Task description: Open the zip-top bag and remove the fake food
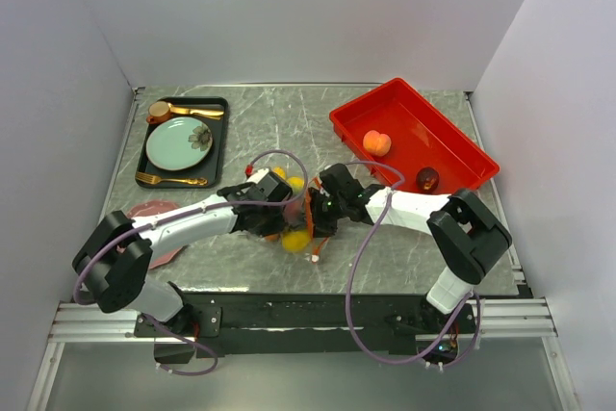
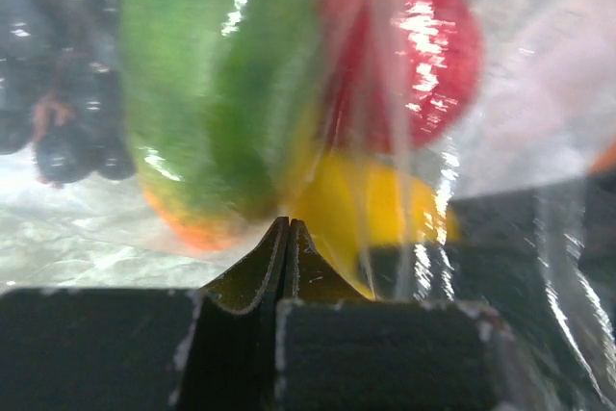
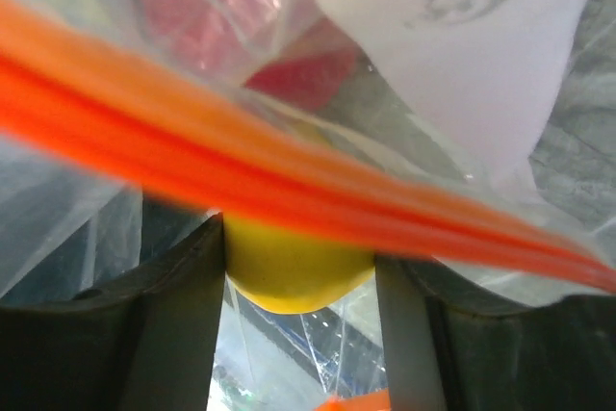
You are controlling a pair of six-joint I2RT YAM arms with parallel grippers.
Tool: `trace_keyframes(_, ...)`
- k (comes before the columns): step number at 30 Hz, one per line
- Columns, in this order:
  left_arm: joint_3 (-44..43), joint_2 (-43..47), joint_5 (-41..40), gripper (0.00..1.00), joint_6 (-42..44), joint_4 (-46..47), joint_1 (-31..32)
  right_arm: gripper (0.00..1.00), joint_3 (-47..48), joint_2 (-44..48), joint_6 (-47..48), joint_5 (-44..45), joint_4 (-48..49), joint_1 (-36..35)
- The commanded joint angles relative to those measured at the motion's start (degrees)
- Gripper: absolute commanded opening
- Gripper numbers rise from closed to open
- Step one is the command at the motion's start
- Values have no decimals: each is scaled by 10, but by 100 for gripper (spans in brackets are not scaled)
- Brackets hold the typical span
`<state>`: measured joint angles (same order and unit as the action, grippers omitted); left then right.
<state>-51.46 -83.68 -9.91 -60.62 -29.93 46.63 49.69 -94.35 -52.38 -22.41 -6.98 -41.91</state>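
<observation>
The zip-top bag [image 1: 300,221] lies at the table's middle front, between both arms. Through its clear film, in the left wrist view, I see a green piece [image 2: 217,93], a red piece [image 2: 423,45], a yellow piece [image 2: 371,209] and dark grapes [image 2: 58,93]. My left gripper [image 2: 287,225] is shut, its tips pinched on the film just under the fruit; from above the left gripper [image 1: 277,201] is at the bag's left side. My right gripper [image 3: 298,267] reaches in from the right [image 1: 320,211], below the orange zip strip [image 3: 289,180], and both fingers press a yellow fake food piece [image 3: 294,276].
A red tray [image 1: 452,141] at the back right holds a peach piece [image 1: 377,142] and a dark red piece [image 1: 427,178]. A black tray [image 1: 218,106] at the back left carries a mint plate [image 1: 173,146] and gold cutlery. A pink plate [image 1: 154,211] lies under the left arm.
</observation>
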Motion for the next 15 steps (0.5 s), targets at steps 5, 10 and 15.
trace_keyframes(5, -16, -19, -34, 1, -33, -34, 0, 36, -6, 72, -10, 50, -37, 12)
trace_keyframes(10, -13, -11, -24, 1, -33, -31, -8, 36, -27, 115, -16, 67, -46, 37)
trace_keyframes(15, -21, -4, -10, 1, -27, -23, -10, 35, -28, 166, -5, 93, -94, 67)
